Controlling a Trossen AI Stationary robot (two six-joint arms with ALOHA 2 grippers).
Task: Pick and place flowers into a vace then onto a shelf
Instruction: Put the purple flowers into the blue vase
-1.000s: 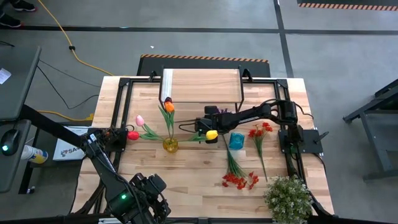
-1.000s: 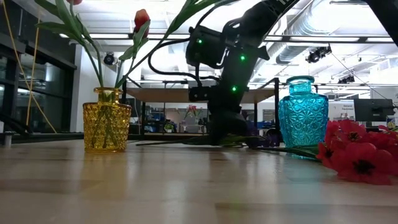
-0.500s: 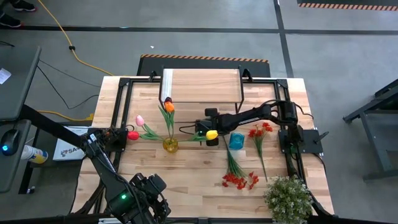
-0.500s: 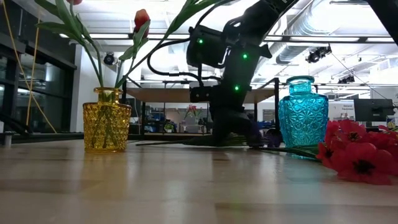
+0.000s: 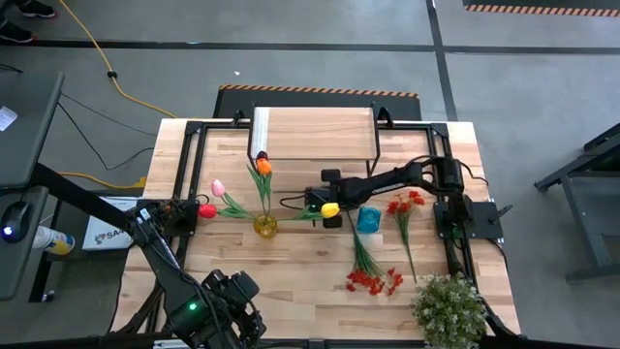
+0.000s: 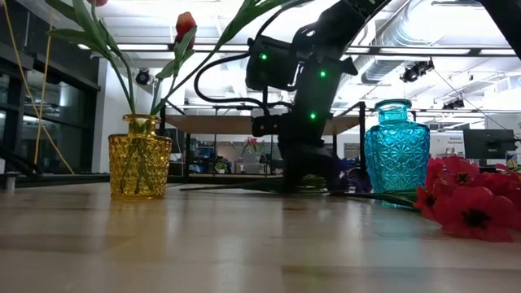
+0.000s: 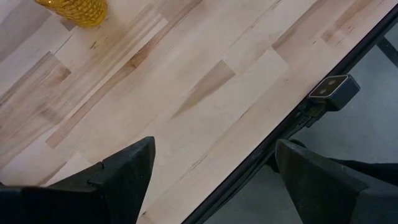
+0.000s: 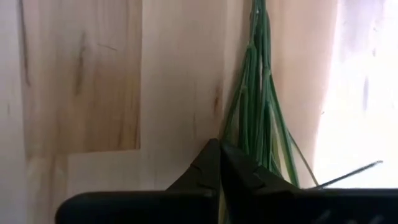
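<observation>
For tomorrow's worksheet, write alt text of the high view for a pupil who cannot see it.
The right end effector is shut at the table beside a yellow tulip, between a yellow vase holding tulips and a blue vase. Red flowers lie nearer the front; the shelf stands at the back.

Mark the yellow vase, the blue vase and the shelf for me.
yellow vase [image 6: 140, 167], low view, middle of its glass body
blue vase [image 6: 396, 157], low view, middle of its body
shelf [image 5: 315, 134], high view, bare wood top
</observation>
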